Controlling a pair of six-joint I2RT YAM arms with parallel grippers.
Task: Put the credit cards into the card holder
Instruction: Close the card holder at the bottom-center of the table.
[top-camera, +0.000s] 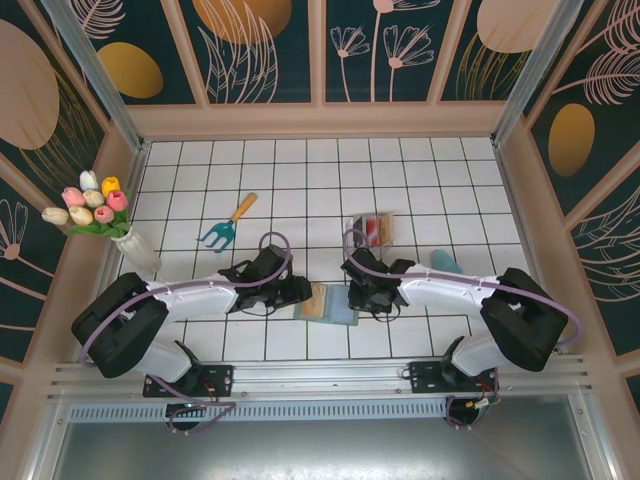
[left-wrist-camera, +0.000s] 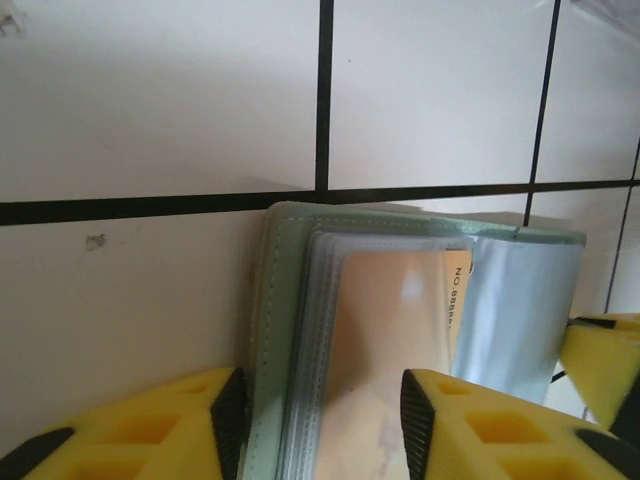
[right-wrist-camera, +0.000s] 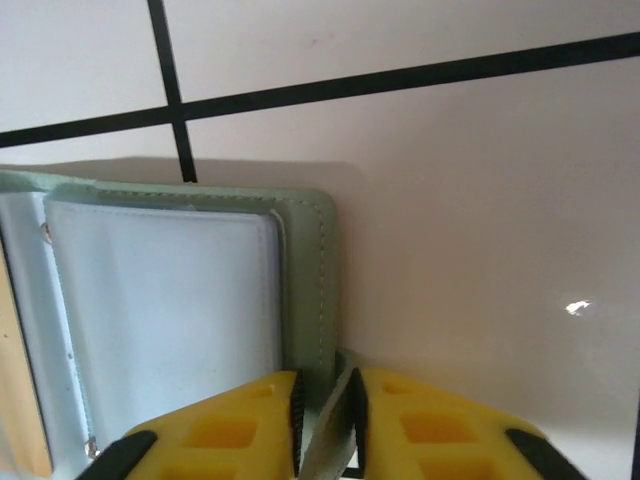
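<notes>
The sage-green rectangular folding card holder (top-camera: 326, 303) with grey inner pockets is laid open on the white tiled tabletop (left-wrist-camera: 150, 100), directly between the two end effectors. The left end effector (left-wrist-camera: 322, 385) is set astride the half nearest to it, where a tan plastic credit card (left-wrist-camera: 385, 300) is seated in a clear pocket; whether its jaws clamp cannot be told. The right end effector (right-wrist-camera: 325, 385) is closed on the green tab (right-wrist-camera: 325, 432) at the card holder's edge.
</notes>
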